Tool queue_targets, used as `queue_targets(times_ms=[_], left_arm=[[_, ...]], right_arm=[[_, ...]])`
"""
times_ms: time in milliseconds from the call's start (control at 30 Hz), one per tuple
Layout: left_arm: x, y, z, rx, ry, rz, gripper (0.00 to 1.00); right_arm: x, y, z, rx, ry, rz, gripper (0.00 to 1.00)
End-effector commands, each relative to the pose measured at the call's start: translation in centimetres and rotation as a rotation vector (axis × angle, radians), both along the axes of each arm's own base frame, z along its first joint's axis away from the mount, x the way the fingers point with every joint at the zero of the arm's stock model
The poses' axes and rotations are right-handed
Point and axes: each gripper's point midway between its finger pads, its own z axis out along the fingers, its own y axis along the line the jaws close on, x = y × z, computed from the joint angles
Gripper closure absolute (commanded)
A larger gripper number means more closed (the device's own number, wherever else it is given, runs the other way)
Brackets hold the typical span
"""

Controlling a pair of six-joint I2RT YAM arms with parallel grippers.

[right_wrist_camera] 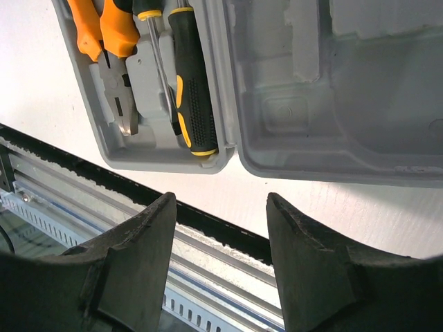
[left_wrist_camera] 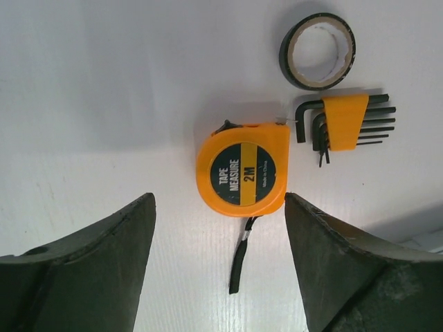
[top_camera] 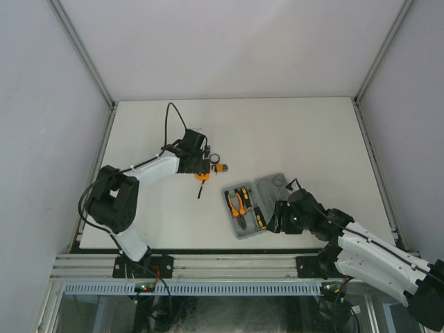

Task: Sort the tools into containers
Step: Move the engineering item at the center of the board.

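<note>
left gripper (left_wrist_camera: 218, 207) wide apart, round orange tape measure (left_wrist_camera: 242, 171) barely between its tips; a shallow pinch could squirt it away.

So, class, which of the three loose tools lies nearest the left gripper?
The orange tape measure: it lies right in front of the left gripper, while the black ring and hex keys sit farther off.

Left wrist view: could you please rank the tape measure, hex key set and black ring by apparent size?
1. tape measure
2. hex key set, wider than the ring but sparse
3. black ring, only slightly smaller than the hex key set
</note>
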Motion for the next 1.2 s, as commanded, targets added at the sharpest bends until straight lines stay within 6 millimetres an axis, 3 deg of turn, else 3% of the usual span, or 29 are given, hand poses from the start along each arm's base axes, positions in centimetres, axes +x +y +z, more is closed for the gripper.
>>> queue_targets(times_ms=[0,267,600,767,1000,1167], left_arm=[[2.1,-1.8,0.9,-0.040,-0.030,-0.027,0.20],[2.7,-2.8,-0.9,-0.033,0.012,-0.048,0.20],[1.3,-2.3,-2.1,0.044,0.034,-0.082,0.46],[-1.5,-2.0,-2.4,0.069,0.041,-0.130,0.49],[-7.2,-1.1,-4.2,0.124,0.070,-0.203,0.49],[-9.8,-1.1,-4.8,0.070,0.084,-0.232,0.38]], right_arm=[[1.2,1.2,2.2,0.051,-0.062,-0.003,0.45],[1.2,1.2,2.0,0.042,-0.055,0.001,0.45],[1.0,1.1,1.7,0.028,-0.052,0.011,0.45],[1.0,1.2,1.7,0.028,-0.051,0.016,0.45],[1.1,1.4,1.7,0.032,-0.056,0.027,0.45],[1.1,1.6,1.8,0.038,-0.060,0.039,0.45]])
